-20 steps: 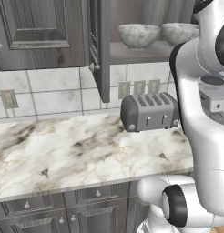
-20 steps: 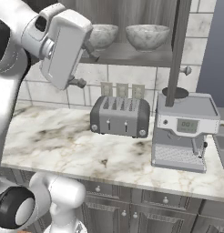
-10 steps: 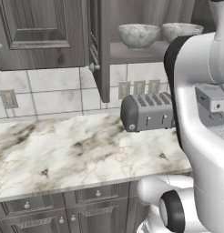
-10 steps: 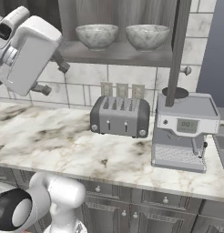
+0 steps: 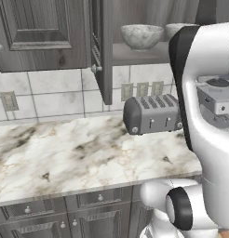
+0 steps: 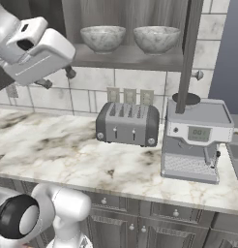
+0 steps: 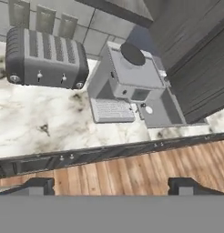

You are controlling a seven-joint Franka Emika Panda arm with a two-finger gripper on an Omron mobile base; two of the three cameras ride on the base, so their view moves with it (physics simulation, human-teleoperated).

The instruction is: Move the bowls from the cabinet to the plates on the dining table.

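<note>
Two marbled grey-white bowls stand side by side on the inner shelf of the open dark cabinet: the left bowl and the right bowl. From the left base camera, one bowl shows whole and the other is half hidden by my arm. My gripper is open with nothing between its fingertips. It looks down over the counter's front edge and the wooden floor, well away from the bowls. The plates and the dining table are out of view.
A grey toaster and a silver coffee machine stand on the marble counter below the shelf. The cabinet's open doors jut out edge-on at both sides of the shelf. My white forearm hangs at the upper left.
My arm has swung left and away from the cabinet front, uncovering the left bowl in the right base view. Both bowls have stayed on the shelf.
</note>
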